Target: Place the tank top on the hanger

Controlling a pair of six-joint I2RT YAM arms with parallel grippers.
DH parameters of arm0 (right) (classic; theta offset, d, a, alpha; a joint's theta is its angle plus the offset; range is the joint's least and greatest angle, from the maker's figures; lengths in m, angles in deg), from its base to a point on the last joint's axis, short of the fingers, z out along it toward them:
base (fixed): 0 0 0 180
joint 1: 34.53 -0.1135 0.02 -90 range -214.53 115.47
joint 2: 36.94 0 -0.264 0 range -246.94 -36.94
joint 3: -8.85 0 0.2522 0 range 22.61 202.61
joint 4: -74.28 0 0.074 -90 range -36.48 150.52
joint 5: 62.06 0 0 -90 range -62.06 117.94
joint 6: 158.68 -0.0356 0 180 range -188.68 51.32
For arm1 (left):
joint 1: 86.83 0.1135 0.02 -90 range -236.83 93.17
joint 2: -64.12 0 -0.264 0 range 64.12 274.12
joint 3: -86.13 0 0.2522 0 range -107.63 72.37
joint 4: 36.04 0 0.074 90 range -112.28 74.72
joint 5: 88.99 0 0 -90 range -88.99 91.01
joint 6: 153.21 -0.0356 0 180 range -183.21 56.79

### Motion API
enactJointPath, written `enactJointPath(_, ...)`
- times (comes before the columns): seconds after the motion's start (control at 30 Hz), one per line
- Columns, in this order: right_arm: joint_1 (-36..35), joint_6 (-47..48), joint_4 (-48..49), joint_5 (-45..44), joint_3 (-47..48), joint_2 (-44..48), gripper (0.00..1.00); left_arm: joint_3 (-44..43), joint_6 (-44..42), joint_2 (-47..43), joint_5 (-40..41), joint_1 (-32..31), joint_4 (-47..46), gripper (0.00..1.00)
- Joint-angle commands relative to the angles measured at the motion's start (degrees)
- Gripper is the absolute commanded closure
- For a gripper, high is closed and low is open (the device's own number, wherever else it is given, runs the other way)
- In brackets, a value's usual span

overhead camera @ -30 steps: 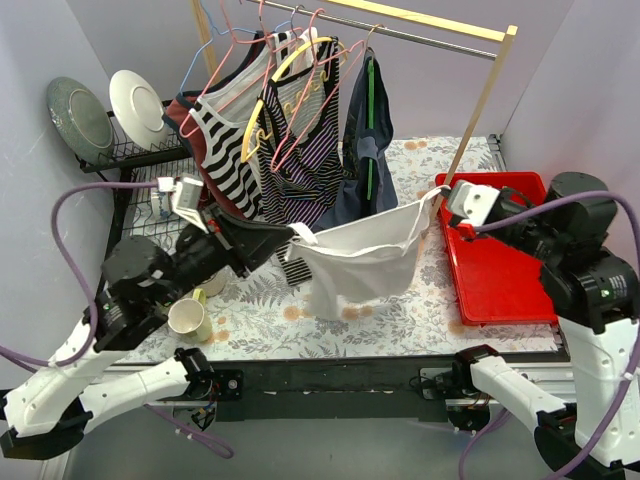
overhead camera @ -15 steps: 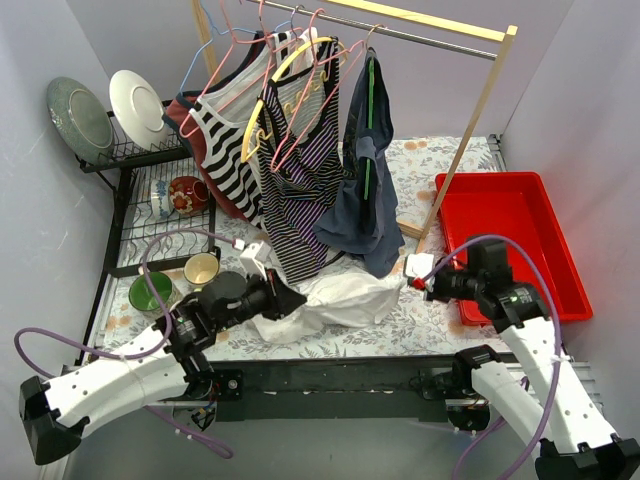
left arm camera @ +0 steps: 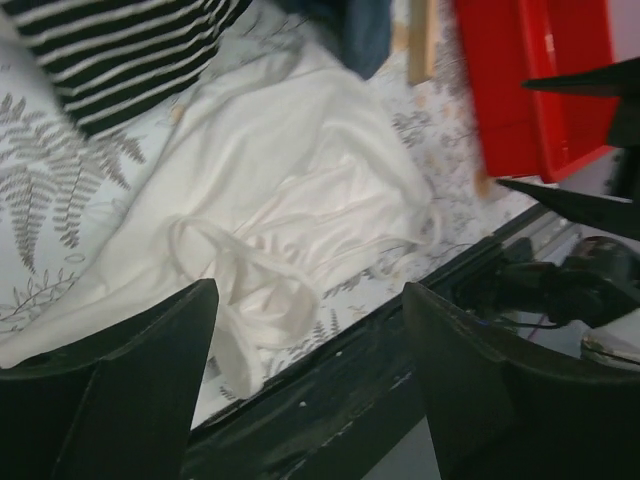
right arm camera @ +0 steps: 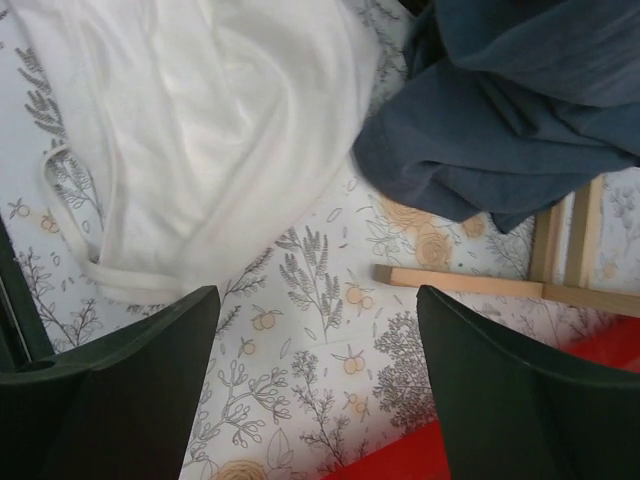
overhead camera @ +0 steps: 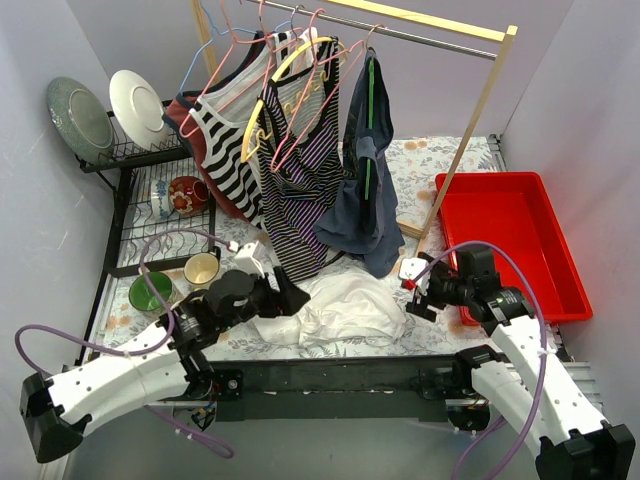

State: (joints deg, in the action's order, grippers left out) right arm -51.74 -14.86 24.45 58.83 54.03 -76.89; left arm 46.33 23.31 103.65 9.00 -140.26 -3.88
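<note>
My left gripper [overhead camera: 290,298] is spread wide with nothing between its fingers. It sits at the 9 o'clock edge of the tank top [overhead camera: 342,308], and in my left wrist view the white tank top [left arm camera: 300,190] fills the space under and ahead of the left gripper [left arm camera: 310,292], with one looped strap lying toward the near finger. I cannot tell whether the fingertips touch the cloth. My right gripper [overhead camera: 415,292] is also wide open and empty, just beside the tank top at its 3 o'clock but apart from it. In that wrist's view the right gripper [right arm camera: 318,295] hangs over bare floral tablecloth [right arm camera: 320,400], with the tank top [right arm camera: 200,130] off at 10 o'clock. The tank top lies crumpled in a heap on the tablecloth, close to the table's near edge at about 6 o'clock, free of both my grippers. The pink wire hanger [overhead camera: 288,140] hangs from the rail [overhead camera: 400,28] at 12 o'clock from the heap, in front of the striped top [overhead camera: 300,190], with the navy garment [overhead camera: 365,195] at its 3 o'clock. The navy garment's hem [right arm camera: 500,130] hangs just past the heap's far edge. The red bin [overhead camera: 515,240] sits at the table's 3 o'clock.
</note>
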Motion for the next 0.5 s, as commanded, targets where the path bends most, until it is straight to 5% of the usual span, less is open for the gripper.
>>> enactJointPath(0.0, 0.34, -7.48, 6.79, -3.48, 4.35, 1.01, 0.11, -9.98, -5.56, -3.57, -0.60, 0.17, 6.03, 0.24)
enactJointPath(0.23, 3.50, -13.21, 10.33, 13.39, 0.14, 1.62, 0.12, -31.21, -17.25, -0.09, 2.97, 0.25, 11.83, 0.18)
enactJointPath(0.47, 4.38, -16.73, 9.97, 12.88, 1.98, -1.27, 0.12, -52.49, -28.07, 18.26, 8.80, 1.13, 11.93, 0.17)
